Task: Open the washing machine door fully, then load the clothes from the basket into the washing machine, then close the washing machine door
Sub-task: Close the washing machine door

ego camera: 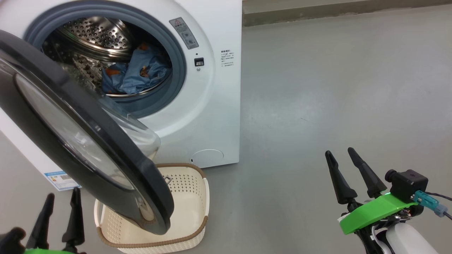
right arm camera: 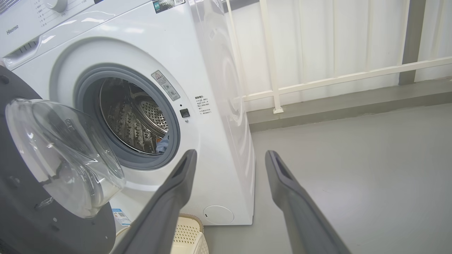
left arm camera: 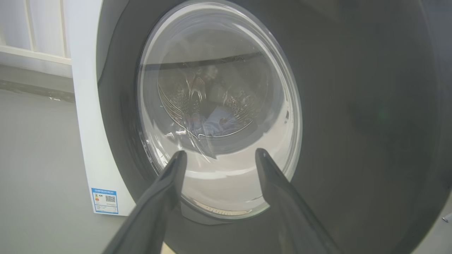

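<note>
From my head, the clothes [ego camera: 136, 76] lie inside the drum of the washing machine [ego camera: 212, 116] and the basket [ego camera: 190, 183] on the floor looks empty, so I judge that closing is what remains. The washing machine door [ego camera: 81, 134] swings out towards me on the left, hinged at its far left side, its free edge hanging over the basket. My left gripper [ego camera: 63, 193] is near left, just beside the door's outer face, fingers spread and empty. My right gripper [ego camera: 339, 151] is well apart on the right, also spread and empty.

From my left wrist, the left gripper [left arm camera: 219, 153] points straight at the door [left arm camera: 353, 123], with its glass window between my parted fingers. I cannot tell whether they touch it.

From my right wrist, the right gripper [right arm camera: 229, 155] faces the machine's front right corner, and the door [right arm camera: 21, 211] shows its inner side at far left.

So the left arm is the nearer one. The push should go on the outer face, towards the opening.
</note>
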Controlling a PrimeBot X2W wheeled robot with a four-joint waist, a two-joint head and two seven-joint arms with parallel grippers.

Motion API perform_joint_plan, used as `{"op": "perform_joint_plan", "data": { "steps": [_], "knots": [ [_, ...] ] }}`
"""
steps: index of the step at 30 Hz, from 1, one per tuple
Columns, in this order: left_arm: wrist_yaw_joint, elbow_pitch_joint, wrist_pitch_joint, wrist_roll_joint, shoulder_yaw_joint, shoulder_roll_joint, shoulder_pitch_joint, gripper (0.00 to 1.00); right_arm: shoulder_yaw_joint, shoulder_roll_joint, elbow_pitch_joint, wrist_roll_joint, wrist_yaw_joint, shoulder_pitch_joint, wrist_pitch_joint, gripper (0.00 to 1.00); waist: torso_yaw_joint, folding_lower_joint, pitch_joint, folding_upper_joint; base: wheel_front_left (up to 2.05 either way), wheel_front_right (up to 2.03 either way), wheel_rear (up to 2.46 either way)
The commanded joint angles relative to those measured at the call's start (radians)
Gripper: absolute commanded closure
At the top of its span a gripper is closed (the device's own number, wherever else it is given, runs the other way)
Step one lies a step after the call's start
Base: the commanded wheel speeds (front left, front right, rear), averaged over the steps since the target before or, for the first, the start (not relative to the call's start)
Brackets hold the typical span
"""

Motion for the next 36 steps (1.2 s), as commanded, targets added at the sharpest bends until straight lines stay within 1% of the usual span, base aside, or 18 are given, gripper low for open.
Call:
{"op": "perform_joint_plan", "data": {
  "steps": [1, 13, 29, 30, 31, 32, 33, 34, 36],
  "knots": [
    [-0.003, 0.000, -0.024, 0.021, 0.032, 0.018, -0.015, 0.00, 0.014, -0.012, -0.029, -0.005, 0.006, -0.014, -0.012, 0.00, 0.001, 0.0000, 0.002, 0.0000, 0.00, 0.00, 0.00],
    [-0.004, 0.054, -0.057, 0.063, 0.021, -0.004, -0.029, 0.00, 0.007, -0.017, -0.028, -0.010, 0.006, -0.013, -0.012, 0.00, 0.015, 0.0000, 0.005, 0.0000, 0.00, 0.00, 0.00],
    [-0.004, 0.055, -0.062, 0.072, 0.021, -0.014, -0.029, 0.00, 0.024, -0.022, -0.024, -0.007, 0.006, -0.011, -0.012, 0.00, 0.032, 0.0000, 0.002, 0.0000, 0.00, 0.00, 0.00],
    [-0.004, 0.055, -0.062, 0.072, 0.021, -0.015, -0.028, 0.00, 0.026, -0.023, -0.024, -0.006, 0.006, -0.013, -0.012, 0.17, 0.035, 0.0000, 0.002, 0.0000, 0.00, 0.00, 0.00],
    [-0.004, 0.055, -0.062, 0.073, 0.022, -0.016, -0.027, 0.00, 0.028, -0.023, -0.025, -0.004, 0.006, -0.014, -0.012, 0.51, 0.039, 0.0000, 0.002, 0.0000, 0.00, 0.00, 0.00],
    [-0.004, 0.055, -0.062, 0.073, 0.022, -0.018, -0.026, 0.00, 0.029, -0.024, -0.027, 0.000, 0.006, -0.015, -0.012, 0.66, 0.045, 0.0000, 0.002, 0.0000, 0.00, 0.00, 0.00],
    [-0.004, 0.055, -0.062, 0.072, 0.022, -0.020, -0.025, 0.00, 0.030, -0.023, -0.030, 0.007, 0.006, -0.017, -0.012, 0.97, 0.051, 0.0000, 0.001, 0.0000, 0.00, 0.00, 0.00],
    [-0.004, 0.055, -0.062, 0.072, 0.021, -0.022, -0.024, 0.00, 0.033, -0.023, -0.033, 0.013, 0.006, -0.019, -0.012, 1.00, 0.058, 0.0000, 0.001, 0.0000, 0.00, 0.00, 0.00],
    [-0.004, 0.057, -0.062, 0.072, 0.017, -0.027, -0.020, 0.00, 0.039, -0.023, -0.042, 0.024, 0.006, -0.025, -0.012, 1.00, 0.074, 0.0000, 0.000, 0.0000, 0.00, 0.00, 0.00]
  ]
}}
